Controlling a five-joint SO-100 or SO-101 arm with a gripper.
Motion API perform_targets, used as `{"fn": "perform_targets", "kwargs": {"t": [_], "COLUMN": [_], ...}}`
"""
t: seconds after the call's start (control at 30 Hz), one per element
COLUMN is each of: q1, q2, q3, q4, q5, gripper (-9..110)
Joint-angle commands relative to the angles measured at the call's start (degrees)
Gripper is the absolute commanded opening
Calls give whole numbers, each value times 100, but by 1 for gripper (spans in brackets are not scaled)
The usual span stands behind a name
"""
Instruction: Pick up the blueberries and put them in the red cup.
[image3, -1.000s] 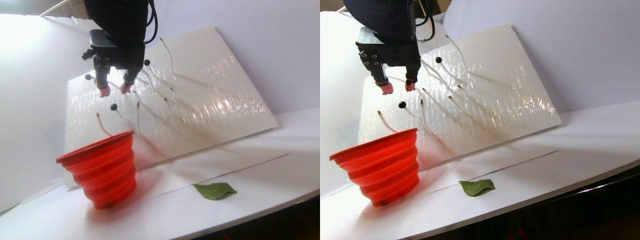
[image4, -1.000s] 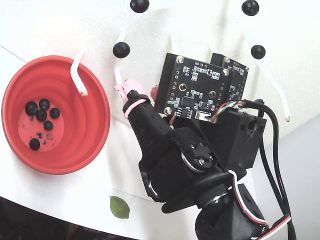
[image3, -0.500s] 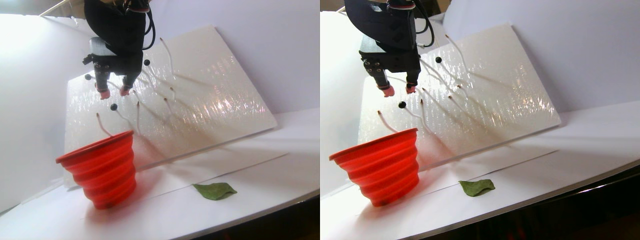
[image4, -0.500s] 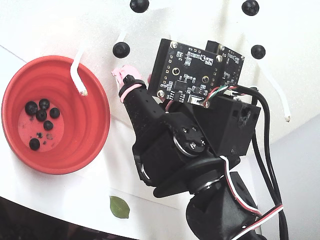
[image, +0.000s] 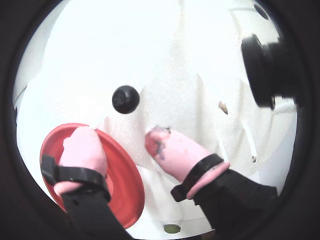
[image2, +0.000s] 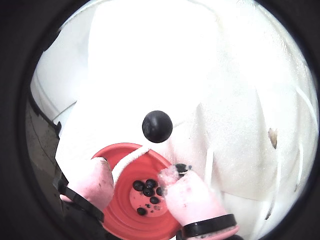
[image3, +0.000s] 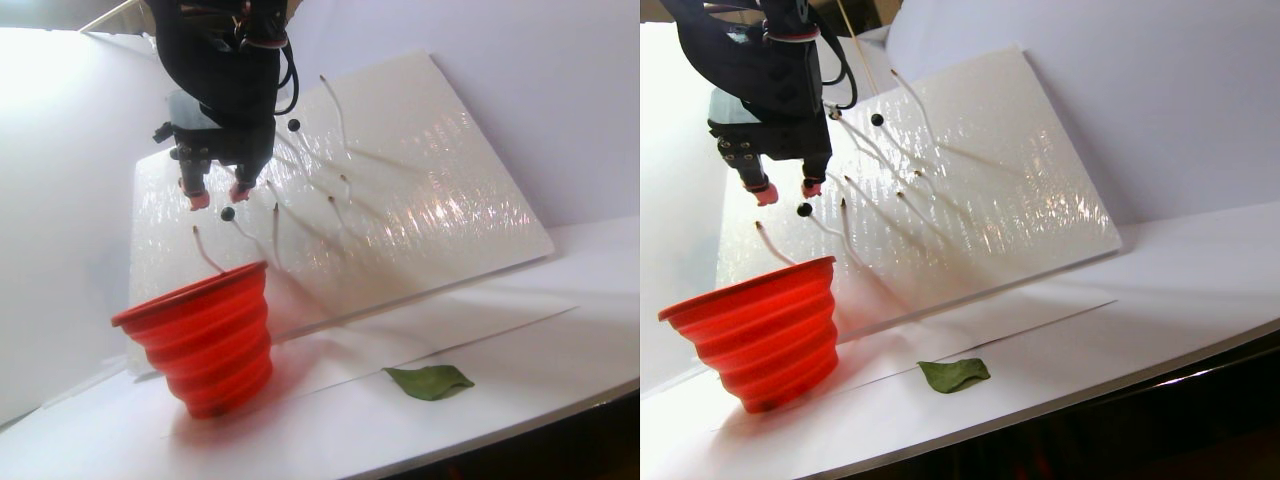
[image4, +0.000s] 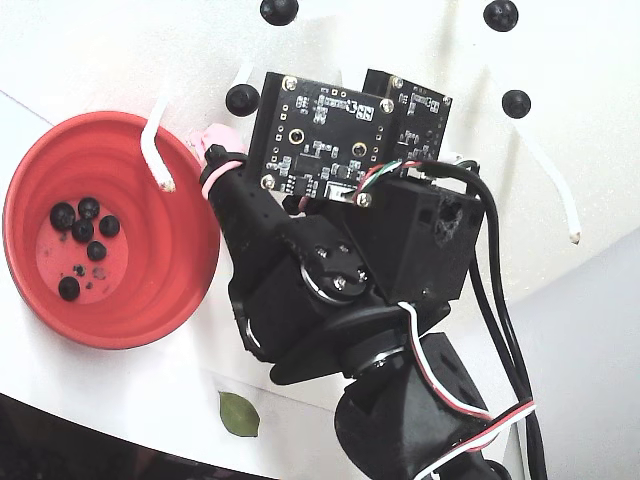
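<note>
1. Coral-red, ringed plastic cup standing on the white table, at the left of the fixed view, just below the lower edge of a tilted white textured board.
2. Holding six small round blue-black blueberries on its flat speckled bottom, five clustered and one apart, with tiny dark specks between.
3. Carrying further blue-black berries on thin white stalks sticking out of the board: one just beside the gripper, others higher up and to the right in the fixed view.
4. Hovering above the cup's rim and against the board: black two-finger gripper with pink rubber-covered tips, jaws standing apart and gripping nothing.
5. Showing in both wrist views one stalk-mounted berry just ahead of the gap between the pink fingertips, not touching either.
6. Lying flat on the table well apart from the cup, nearer the front edge: one green leaf.
7. Facing the fixed camera: two black circuit boards mounted on the gripper's body, with black and coloured cables trailing down the arm.
</note>
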Motion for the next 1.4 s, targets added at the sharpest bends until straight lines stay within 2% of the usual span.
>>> {"fn": "perform_targets", "kwargs": {"t": [0.0,1.37], "q1": [-272,-70], "q2": [26,-800], "q3": [-615,-1239], "q4": [-237,-589], "q5": [-70,-352], "gripper": [19,19]}}
